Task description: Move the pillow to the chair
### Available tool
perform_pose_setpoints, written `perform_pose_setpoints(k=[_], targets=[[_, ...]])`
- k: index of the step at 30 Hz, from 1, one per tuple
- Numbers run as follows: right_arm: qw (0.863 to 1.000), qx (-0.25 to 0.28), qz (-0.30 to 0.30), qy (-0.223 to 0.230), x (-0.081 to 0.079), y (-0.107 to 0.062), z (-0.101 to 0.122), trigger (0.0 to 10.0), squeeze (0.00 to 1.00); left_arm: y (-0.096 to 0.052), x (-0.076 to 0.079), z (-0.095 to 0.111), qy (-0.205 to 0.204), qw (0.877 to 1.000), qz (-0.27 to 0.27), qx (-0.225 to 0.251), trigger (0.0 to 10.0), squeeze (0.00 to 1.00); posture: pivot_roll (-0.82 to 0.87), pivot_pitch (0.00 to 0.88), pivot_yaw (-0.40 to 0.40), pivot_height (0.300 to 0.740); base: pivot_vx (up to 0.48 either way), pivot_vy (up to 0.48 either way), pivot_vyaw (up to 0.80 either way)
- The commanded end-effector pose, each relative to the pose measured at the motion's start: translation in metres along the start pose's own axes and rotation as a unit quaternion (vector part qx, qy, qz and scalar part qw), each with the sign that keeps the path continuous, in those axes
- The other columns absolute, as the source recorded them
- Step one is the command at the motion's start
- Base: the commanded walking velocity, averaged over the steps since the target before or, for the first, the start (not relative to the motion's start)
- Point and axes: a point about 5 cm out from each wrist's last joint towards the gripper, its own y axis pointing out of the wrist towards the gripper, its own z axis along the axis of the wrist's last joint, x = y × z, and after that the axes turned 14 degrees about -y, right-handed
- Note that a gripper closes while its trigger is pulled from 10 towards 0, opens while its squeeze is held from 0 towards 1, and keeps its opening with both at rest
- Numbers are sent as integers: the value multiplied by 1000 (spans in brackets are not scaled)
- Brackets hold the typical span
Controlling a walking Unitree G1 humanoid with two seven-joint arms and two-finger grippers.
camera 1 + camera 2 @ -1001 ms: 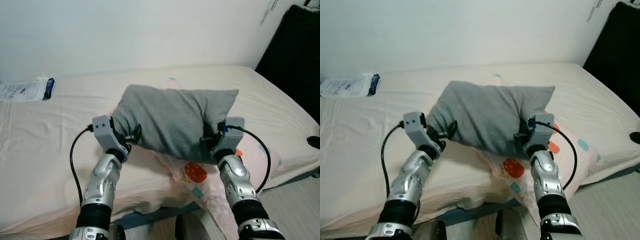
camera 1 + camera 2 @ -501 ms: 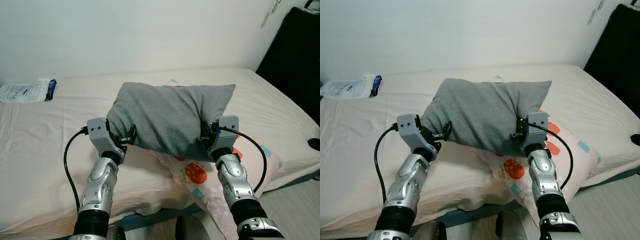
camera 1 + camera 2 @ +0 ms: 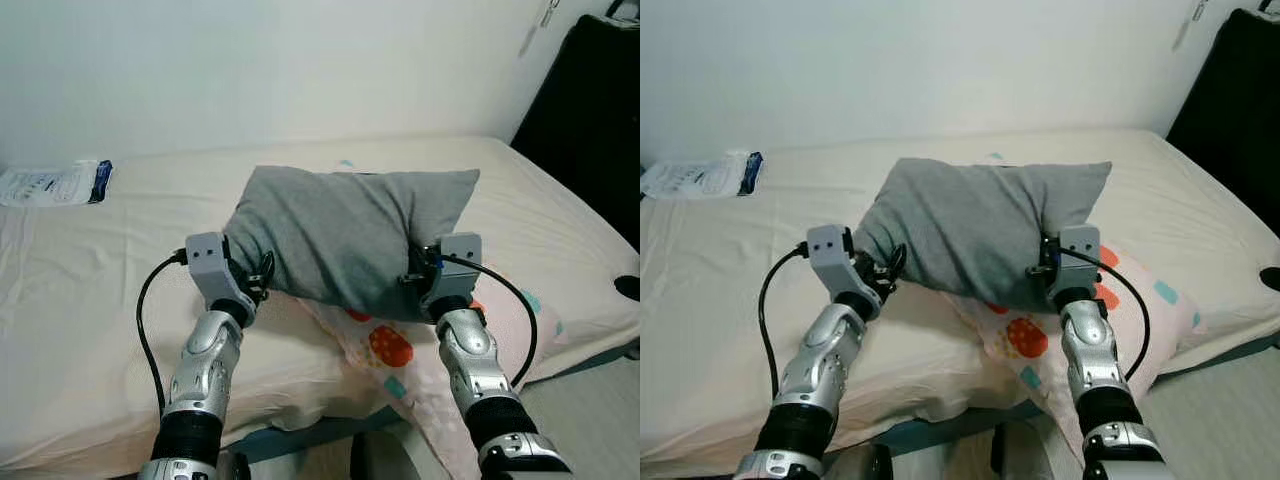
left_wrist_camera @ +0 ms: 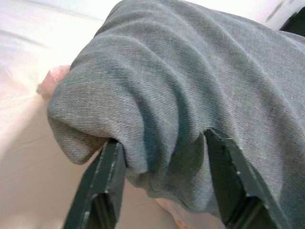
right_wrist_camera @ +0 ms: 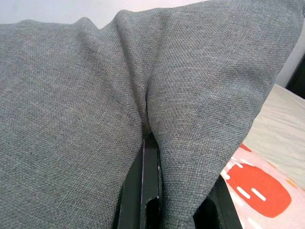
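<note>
The left gripper (image 4: 162, 157) is clamped on the left end of the gray pillow (image 3: 350, 235); a fold of the fabric is bunched between its two black fingers (image 4: 110, 171), which are held fairly wide by the stuffing. The right gripper (image 5: 176, 195) is pinched on the pillow's right edge, its fingers (image 5: 145, 191) apart with a thick fold of cloth drawn down between them. The pillow is thus gripped at both ends and held in front of the robot, above the near edge of the bed (image 3: 90, 300). Whether its underside is fully free of what lies below cannot be told; it appears raised over a second, pink patterned pillow (image 3: 390, 345) lying beneath it on the cream sheet. A white packet (image 3: 55, 182) lies well apart at the far left of the bed, near the wall.

As to progress, the grasp can be judged complete and the lift begun or just done. The carrying is still to be done: a dark shape (image 3: 585, 110) stands at the far right beside the bed, but whether it is the chair cannot be told. Turning away from the bed, walking to the chair and setting the pillow down are all left.
</note>
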Motion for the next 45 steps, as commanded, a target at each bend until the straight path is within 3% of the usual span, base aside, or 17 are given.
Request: perform_pose_setpoints(k=[1, 2, 3, 7, 10, 11, 17, 26, 27, 29, 30, 31, 33, 34, 41, 42, 45], targets=[[999, 32, 19, -20, -8, 6, 12, 4588, 0, 7, 19, -1, -2, 999, -37, -5, 0, 0, -36, 0, -80, 629, 0, 0, 0], [999, 31, 18, -21, -7, 6, 12, 7608, 0, 7, 19, -1, -3, 999, -37, -6, 0, 0, -38, 0, -78, 629, 0, 0, 0], [999, 30, 17, -22, -7, 6, 12, 8510, 0, 7, 18, -1, -5, 999, -37, -5, 0, 0, -38, 0, -78, 629, 0, 0, 0], [999, 30, 16, -22, -7, 6, 12, 8510, 0, 7, 18, -1, -6, 999, -36, -4, 0, 0, -38, 0, -78, 629, 0, 0, 0], [999, 29, 16, -23, -6, 6, 11, 9216, 0, 6, 18, -1, -9, 999, -38, 0, 0, 0, -39, 0, -80, 629, 0, 0, 0], [999, 28, 15, -25, -6, 6, 11, 10000, 0, 5, 18, 0, -13, 999, -39, 3, 0, 0, -40, 0, -81, 629, 0, 0, 0], [1000, 17, 17, -17, -8, 9, 10, 10000, 0, 2, 13, 3, -15, 999, -26, 14, 0, 0, -36, 0, -88, 629, 0, 0, 0], [1000, -6, 11, -17, -10, 13, 7, 10000, 0, -7, -7, 13, 81, 996, 23, 36, 0, 0, -27, 0, -92, 629, 0, 0, 0], [1000, -7, 10, -15, -10, 13, 8, 10000, 0, -8, -10, 14, 94, 994, 33, 40, 1569, 0, -27, 0, -92, 629, 0, 0, 0], [1000, -7, 10, -15, -10, 13, 8, 10000, 0, -8, -10, 14, 94, 994, 33, 40, 1569, 0, -27, 0, -92, 629, 0, 0, 0], [1000, -6, 11, -12, -11, 13, 8, 10000, 0, -8, -12, 15, 109, 992, 38, 43, 10000, 0, -27, 0, -92, 629, 0, 0, 0], [1000, -1, 18, 7, -12, 13, 8, 8667, 0, -9, -13, 16, 112, 992, 38, 45, 10000, 0, -26, 0, -93, 629, 0, 0, 0], [1000, 3, 23, 20, -12, 12, 9, 8667, 0, -9, -14, 16, 114, 992, 37, 46, 10000, 0, -25, 0, -94, 629, 0, 0, 0], [999, 5, 27, 34, -13, 12, 9, 0, 0, -10, -11, 16, 112, 992, 22, 46, 0, 0, -26, 0, -96, 629, 0, 0, 0], [999, 7, 23, 41, -12, 12, 9, 196, 0, -11, -7, 14, 115, 992, 12, 44, 0, 0, -25, 0, -95, 629, 0, 0, 0], [1000, 0, 18, 26, -12, 13, 9, 10000, 0, -10, -8, 15, 127, 990, 27, 49, 10000, 0, -24, 0, -94, 629, 0, 0, 0], [1000, -9, 16, 13, -13, 14, 7, 10000, 0, -9, -10, 17, 136, 988, 42, 54, 10000, 0, -23, 0, -92, 629, 0, 0, 0]])
